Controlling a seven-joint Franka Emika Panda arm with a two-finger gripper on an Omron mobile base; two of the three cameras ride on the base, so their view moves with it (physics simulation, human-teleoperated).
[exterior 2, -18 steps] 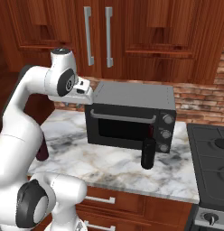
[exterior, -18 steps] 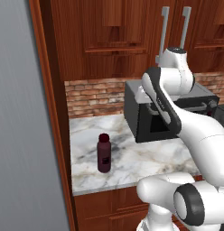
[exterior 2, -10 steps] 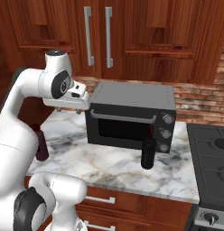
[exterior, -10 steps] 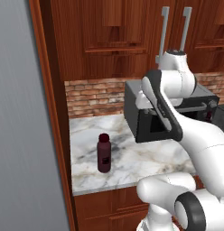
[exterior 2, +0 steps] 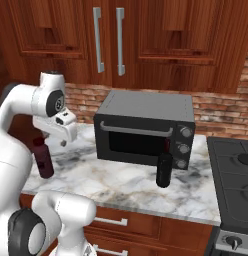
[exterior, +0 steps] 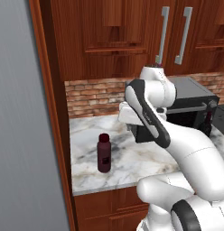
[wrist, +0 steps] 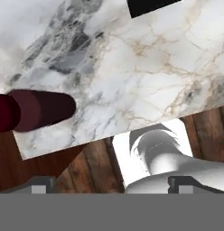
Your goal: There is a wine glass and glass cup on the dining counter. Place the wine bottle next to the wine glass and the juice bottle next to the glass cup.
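Hand view looks down on the marble counter [wrist: 145, 67], with the juice bottle [wrist: 37, 109] lying across the left of that picture, its dark red cap [wrist: 4, 113] at the edge. My two finger tips [wrist: 41, 185] sit at the bottom, set wide apart, with nothing between them, so my gripper [wrist: 111, 186] is released and holds nothing. A black corner of the microwave [wrist: 152, 5] shows at the top.

From the left base view, the juice bottle [exterior: 104, 153] stands upright on the marble counter [exterior: 132, 160], on its left half, well in from the front edge and apart from everything else. My arm bends above the counter to the right of the bottle, and my hand [exterior: 132, 118] hangs just in front of the microwave [exterior: 186, 108], higher than the bottle's cap and not touching it.

From the right base view, the juice bottle [exterior 2: 44, 159] stands at the counter's left end, partly behind my arm. The wine bottle [exterior 2: 164, 170] stands upright just in front of the black microwave [exterior 2: 146, 127], near its right side with the knobs, well apart from the juice bottle. A stove [exterior 2: 231, 175] sits at the right, and wooden cabinets [exterior 2: 146, 40] with metal handles hang above a brick backsplash [exterior 2: 221, 112].
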